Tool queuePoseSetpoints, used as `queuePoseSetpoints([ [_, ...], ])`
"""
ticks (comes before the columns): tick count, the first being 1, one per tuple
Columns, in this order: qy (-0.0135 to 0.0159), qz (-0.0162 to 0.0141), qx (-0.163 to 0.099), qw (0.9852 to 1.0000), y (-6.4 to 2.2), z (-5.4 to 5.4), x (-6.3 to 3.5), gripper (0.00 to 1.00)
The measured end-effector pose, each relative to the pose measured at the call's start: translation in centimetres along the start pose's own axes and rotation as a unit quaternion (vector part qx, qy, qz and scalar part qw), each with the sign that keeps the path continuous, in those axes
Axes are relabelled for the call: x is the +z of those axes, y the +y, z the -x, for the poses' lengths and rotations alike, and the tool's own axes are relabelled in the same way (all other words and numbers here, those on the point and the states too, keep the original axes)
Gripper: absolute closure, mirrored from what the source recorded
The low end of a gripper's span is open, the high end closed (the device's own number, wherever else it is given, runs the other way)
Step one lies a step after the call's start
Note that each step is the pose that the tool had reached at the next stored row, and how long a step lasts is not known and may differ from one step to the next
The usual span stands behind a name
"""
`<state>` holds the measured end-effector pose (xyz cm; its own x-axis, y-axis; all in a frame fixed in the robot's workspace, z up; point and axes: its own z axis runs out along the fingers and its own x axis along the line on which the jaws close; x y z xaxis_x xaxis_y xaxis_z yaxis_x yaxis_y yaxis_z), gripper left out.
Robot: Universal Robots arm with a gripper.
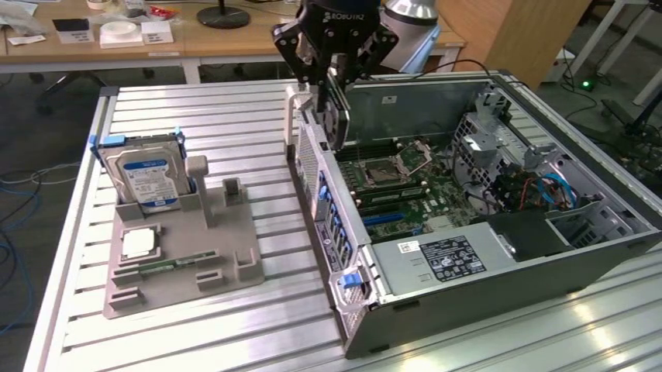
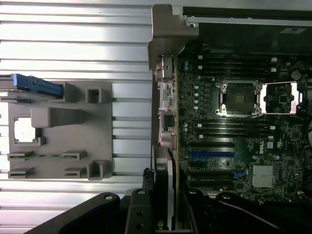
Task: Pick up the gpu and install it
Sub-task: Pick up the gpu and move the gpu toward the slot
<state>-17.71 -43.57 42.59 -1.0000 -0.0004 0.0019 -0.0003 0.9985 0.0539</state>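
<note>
The gripper point(image 1: 333, 76) is clenched on the gpu point(image 1: 336, 116), holding it upright on edge over the rear wall of the open computer case point(image 1: 497, 298), toward the far edge of the slatted table point(image 1: 207, 116). From where I stand, the card wants keeping plumb and clear of that wall. Its long edge should be turned parallel to the blue expansion slot point(image 2: 212, 154) on the motherboard point(image 2: 273, 141).

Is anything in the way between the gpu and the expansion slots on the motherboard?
Nothing visible. The pincer holds the gpu above the open case, beside its rear wall; the blue slot lies bare.
</note>
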Motion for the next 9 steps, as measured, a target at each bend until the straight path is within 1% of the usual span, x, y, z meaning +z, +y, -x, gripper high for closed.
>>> queuePoseSetpoints([
  [9, -0.0001, 0.0001, 0.0, 1.0, 0.0, 2.0, 0.01, 0.72],
])
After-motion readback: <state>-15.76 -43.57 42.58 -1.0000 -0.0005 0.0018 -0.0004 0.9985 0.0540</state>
